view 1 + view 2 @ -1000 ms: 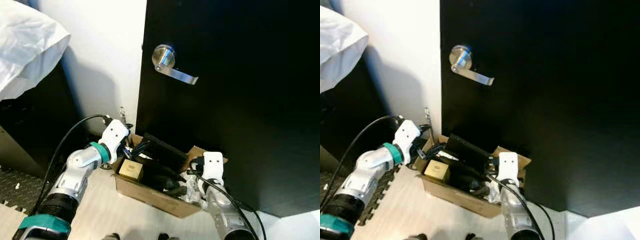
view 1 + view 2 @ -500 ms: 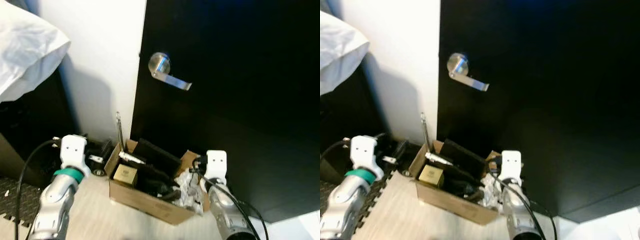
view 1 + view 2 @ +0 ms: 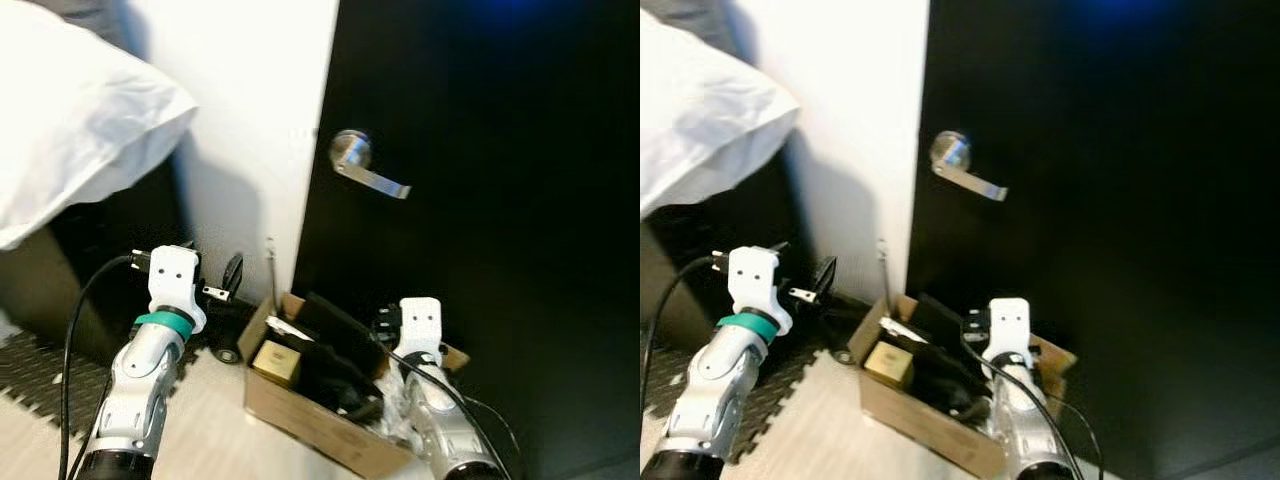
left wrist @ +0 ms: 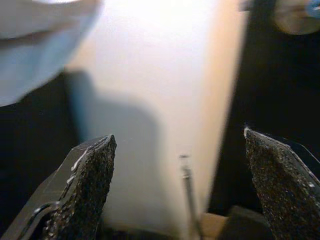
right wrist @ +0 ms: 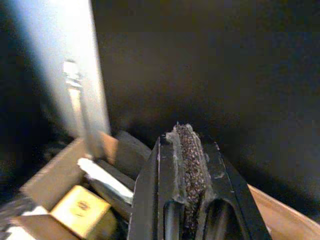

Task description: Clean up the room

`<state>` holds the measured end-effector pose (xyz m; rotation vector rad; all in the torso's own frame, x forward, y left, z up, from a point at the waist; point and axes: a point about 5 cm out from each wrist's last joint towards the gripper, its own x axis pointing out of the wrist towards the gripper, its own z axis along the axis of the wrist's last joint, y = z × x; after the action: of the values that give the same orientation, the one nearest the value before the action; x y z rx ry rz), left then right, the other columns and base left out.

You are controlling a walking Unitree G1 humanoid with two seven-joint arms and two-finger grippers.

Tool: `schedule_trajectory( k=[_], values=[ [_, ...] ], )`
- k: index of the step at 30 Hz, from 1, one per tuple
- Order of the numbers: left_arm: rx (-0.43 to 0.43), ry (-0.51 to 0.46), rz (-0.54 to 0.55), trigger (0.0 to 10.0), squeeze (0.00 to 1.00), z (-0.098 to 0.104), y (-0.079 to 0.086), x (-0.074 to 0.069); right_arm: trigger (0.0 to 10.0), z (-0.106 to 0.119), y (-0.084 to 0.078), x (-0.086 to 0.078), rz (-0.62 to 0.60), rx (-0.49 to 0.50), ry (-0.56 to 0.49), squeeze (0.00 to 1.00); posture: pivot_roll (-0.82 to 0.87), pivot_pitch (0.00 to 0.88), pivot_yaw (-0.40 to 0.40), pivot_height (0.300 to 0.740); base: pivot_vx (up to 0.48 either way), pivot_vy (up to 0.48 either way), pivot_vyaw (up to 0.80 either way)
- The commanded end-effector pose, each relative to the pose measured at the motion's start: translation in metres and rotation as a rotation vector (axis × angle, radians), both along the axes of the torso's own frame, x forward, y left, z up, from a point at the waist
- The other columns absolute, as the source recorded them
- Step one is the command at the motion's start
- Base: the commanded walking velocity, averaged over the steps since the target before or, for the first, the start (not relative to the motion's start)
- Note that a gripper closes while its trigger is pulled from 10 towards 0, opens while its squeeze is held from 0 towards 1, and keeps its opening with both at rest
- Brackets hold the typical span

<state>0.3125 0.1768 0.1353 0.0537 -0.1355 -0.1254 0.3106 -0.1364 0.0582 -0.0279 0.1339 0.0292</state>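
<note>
Head views, box: a cardboard box sits on the pale floor at the foot of a black door, near the white wall.
Head views, contents: a small tan cube, dark items and a thin metal rod standing up at the box's left corner.
Head views, door: a silver lever handle sits high on it.
Head views, left gripper: raised left of the box, before the wall.
Head views, right gripper: over the box's right part.
Head views, surroundings: a white pillow at upper left, a dark foam mat below it.
Left wrist view: the jaws stand wide apart, nothing between them; wall and rod lie beyond.
Right wrist view: the jaws are pressed together, empty, above the open box with the cube below.
</note>
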Motion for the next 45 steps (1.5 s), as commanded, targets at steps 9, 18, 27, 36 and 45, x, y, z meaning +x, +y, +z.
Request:
schedule_trajectory(
  k=[9,18,27,36,45],
  values=[
    [0.043,0.034,-0.032,10.0,0.0,-0.006,-0.017,0.008,10.0,-0.004,-0.001,0.0,-0.006,-0.026,0.027,0.0,0.14,0.0,-0.044,0.74,0.0,0.0,0.8],
    [0.081,0.043,-0.025,10.0,0.0,-0.006,-0.014,0.014,10.0,-0.011,-0.003,-0.002,-0.02,-0.033,0.056,0.0,0.13,0.0,-0.037,0.74,0.0,0.0,0.8],
    [0.077,0.066,-0.013,10.0,0.0,-0.014,-0.01,0.004,10.0,-0.014,-0.002,-0.007,-0.003,-0.036,0.069,0.0,0.13,0.0,-0.024,0.74,0.0,0.0,0.8],
    [0.087,0.079,0.006,10.0,0.0,-0.018,-0.004,-0.005,10.0,-0.013,-0.013,-0.023,-0.004,-0.019,0.055,0.0,0.13,0.0,-0.03,0.74,0.0,0.0,0.8],
    [0.078,0.119,0.093,10.0,0.0,-0.022,0.009,-0.014,10.0,-0.003,-0.021,-0.036,-0.049,0.014,0.029,0.0,0.14,0.0,-0.036,0.74,0.0,0.0,0.8]
  ],
)
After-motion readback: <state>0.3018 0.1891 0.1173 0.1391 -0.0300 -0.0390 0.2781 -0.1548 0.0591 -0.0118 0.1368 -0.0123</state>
